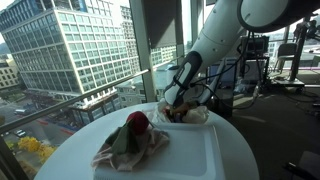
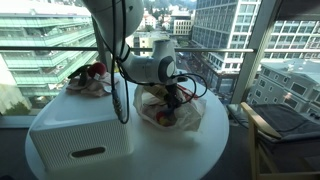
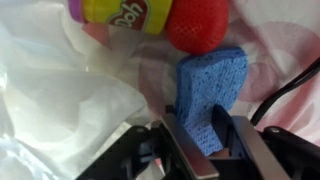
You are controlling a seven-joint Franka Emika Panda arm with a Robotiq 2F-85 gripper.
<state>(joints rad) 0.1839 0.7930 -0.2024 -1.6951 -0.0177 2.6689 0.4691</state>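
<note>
Sponge [image 3: 210,85] between gripper [image 3: 207,132] jaws, in plastic bag [image 3: 60,115] with Play-Doh can [image 3: 120,14].

The sponge [image 3: 210,90] is blue, finely pored; the ball [image 3: 197,22] is red. The tub [image 3: 120,14] is yellow, label red. The bag [image 3: 60,100] is translucent white; gripper [image 3: 207,140] black; table [image 1: 230,150] white.

A blue sponge [image 3: 208,88] (porous, rectangular) stands on edge on a crumpled plastic bag [image 3: 60,95], between the tool's closing fingers.
</note>
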